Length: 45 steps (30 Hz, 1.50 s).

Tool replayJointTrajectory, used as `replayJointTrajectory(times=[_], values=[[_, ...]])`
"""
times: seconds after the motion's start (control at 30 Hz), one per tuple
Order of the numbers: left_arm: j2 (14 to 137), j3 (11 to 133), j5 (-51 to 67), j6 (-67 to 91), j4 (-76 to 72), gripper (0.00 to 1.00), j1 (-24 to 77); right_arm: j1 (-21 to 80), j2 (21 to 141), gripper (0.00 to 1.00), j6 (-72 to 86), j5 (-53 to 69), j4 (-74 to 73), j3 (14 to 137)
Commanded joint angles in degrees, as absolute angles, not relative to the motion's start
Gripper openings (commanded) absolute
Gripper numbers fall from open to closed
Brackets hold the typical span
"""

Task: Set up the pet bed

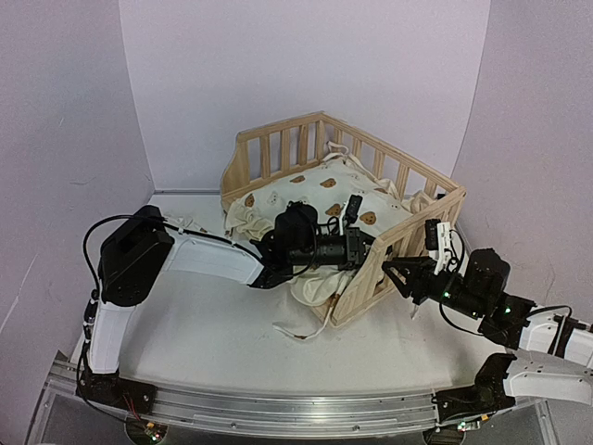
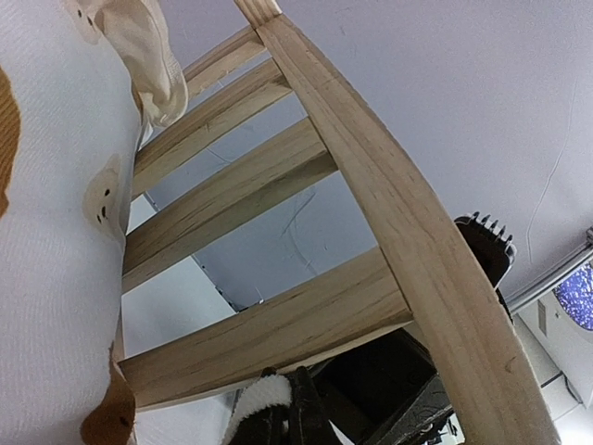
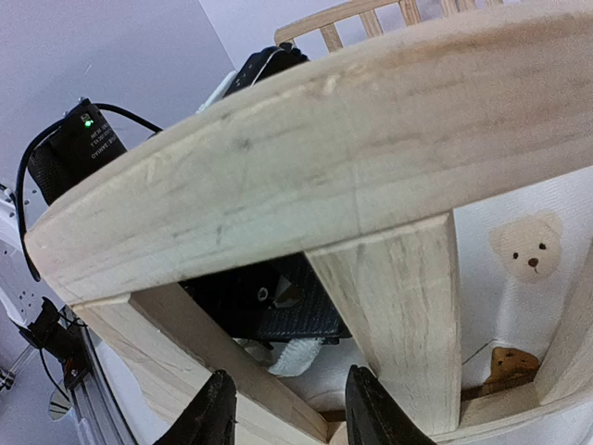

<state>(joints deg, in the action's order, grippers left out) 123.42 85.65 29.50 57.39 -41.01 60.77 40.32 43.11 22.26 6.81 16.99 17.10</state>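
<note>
Top external view: frame [image 1: 278,126] sits at the back right of the table [image 1: 213,324], angled, its open side facing the arms. Cushion [image 1: 315,190] lies inside, rumpled, with its near edge spilling out over the open side onto the table. One tie [image 1: 306,331] trails loose on the table in front. Left gripper [image 1: 363,243] reaches in over the cushion, just beside the right rail. Its tips are lost against the dark body and the fabric; it is closed, but whether it pinches cloth I cannot tell. Right gripper [image 1: 397,272] is outside the frame at the near end of the right rail. Left wrist view: own fingers are at the bottom edge. It shows rail slats [image 2: 398,213] close up, bear-print cloth [image 2: 56,278] filling the left edge, and a ruffle [image 2: 139,46] at the top. A dark shape [image 2: 389,371] beyond the slats is too cropped to identify. Right wrist view: the top rail [image 3: 324,167] fills most of the picture, blurred by closeness. The two fingers [image 3: 211,413] stand apart at the bottom edge, tips in view, with nothing clamped between them; the lower bar runs behind the gap. Through the slats show a printed bear [image 3: 530,246] and the left arm's black body [image 3: 269,306], partly hidden.
</note>
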Motion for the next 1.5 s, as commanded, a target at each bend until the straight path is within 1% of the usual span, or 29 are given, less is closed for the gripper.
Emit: replayJointTrajectory(times=[0.0, 0.1, 0.27, 0.37, 0.4, 0.43, 0.47, 0.6, 0.7, 0.8, 0.9, 1.0, 1.07, 1.1, 1.2, 1.23, 1.27, 1.33, 1.47], values=[[123.57, 89.73, 32.95, 56.25, -44.71, 0.01, 62.31, 39.68, 45.32, 0.44, 25.75, 3.61, 20.74, 20.00], [124.12, 90.26, 35.04, 56.72, -45.57, 0.02, 62.38, 39.73, 47.05, 0.44, 27.67, 3.30, 21.62, 20.30], [124.31, 89.22, 36.95, 57.91, -47.23, 0.02, 62.49, 39.75, 48.27, 0.34, 32.99, 2.13, 25.13, 19.64], [124.82, 89.07, 38.03, 58.96, -47.98, 0.02, 62.49, 39.73, 48.04, 0.34, 36.34, -1.99, 22.85, 20.22], [124.99, 89.05, 38.05, 59.59, -48.13, 0.02, 62.50, 39.73, 47.98, 0.36, 37.52, -2.47, 22.71, 20.37], [125.25, 89.15, 38.29, 59.89, -48.35, 0.02, 62.49, 39.73, 48.10, 0.40, 38.47, -2.32, 23.33, 20.31], [125.51, 89.50, 38.65, 60.08, -48.62, 0.02, 62.49, 39.73, 48.39, 0.42, 38.99, -1.60, 23.98, 20.45], [126.14, 89.31, 38.28, 61.51, -49.11, 0.03, 62.36, 39.73, 48.13, 0.46, 41.01, -0.36, 25.53, 20.47], [127.57, 89.80, 38.27, 64.02, -49.34, 0.03, 62.28, 39.77, 47.83, 0.48, 41.80, 1.29, 28.02, 19.47], [129.12, 91.08, 39.39, 66.64, -51.65, 0.03, 62.40, 39.73, 49.20, 0.44, 43.89, 0.63, 28.16, 19.30], [129.99, 90.87, 39.36, 68.97, -53.52, 0.03, 62.40, 39.73, 50.18, 0.41, 46.73, 0.06, 31.53, 18.01], [130.06, 89.67, 38.95, 70.51, -55.25, 0.03, 62.41, 39.73, 51.19, 0.39, 45.67, -1.68, 32.30, 18.38], [130.03, 89.38, 39.01, 70.61, -55.37, 0.06, 62.28, 39.73, 52.09, 0.29, 42.44, -1.51, 31.81, 19.74], [129.69, 88.82, 39.02, 70.13, -55.40, 0.07, 62.12, 39.73, 52.15, 0.23, 40.41, -1.96, 27.97, 21.01], [128.07, 87.16, 37.92, 68.94, -55.37, 0.10, 62.13, 39.80, 51.22, 0.12, 35.34, -2.50, 24.48, 22.57], [128.06, 87.26, 38.12, 69.02, -55.37, 0.10, 62.14, 39.76, 50.62, 0.04, 34.40, -2.42, 23.68, 22.78], [128.06, 87.11, 38.22, 69.11, -55.37, 0.11, 62.02, 39.73, 50.02, 0.00, 33.73, -2.73, 21.40, 23.38], [127.76, 86.62, 38.23, 68.50, -55.39, 0.15, 61.69, 39.73, 47.95, 0.00, 33.56, -3.81, 15.23, 24.90], [125.50, 83.67, 37.80, 66.26, -55.37, 0.34, 60.64, 39.73, 43.66, 0.00, 33.04, -2.20, -1.86, 29.56]])
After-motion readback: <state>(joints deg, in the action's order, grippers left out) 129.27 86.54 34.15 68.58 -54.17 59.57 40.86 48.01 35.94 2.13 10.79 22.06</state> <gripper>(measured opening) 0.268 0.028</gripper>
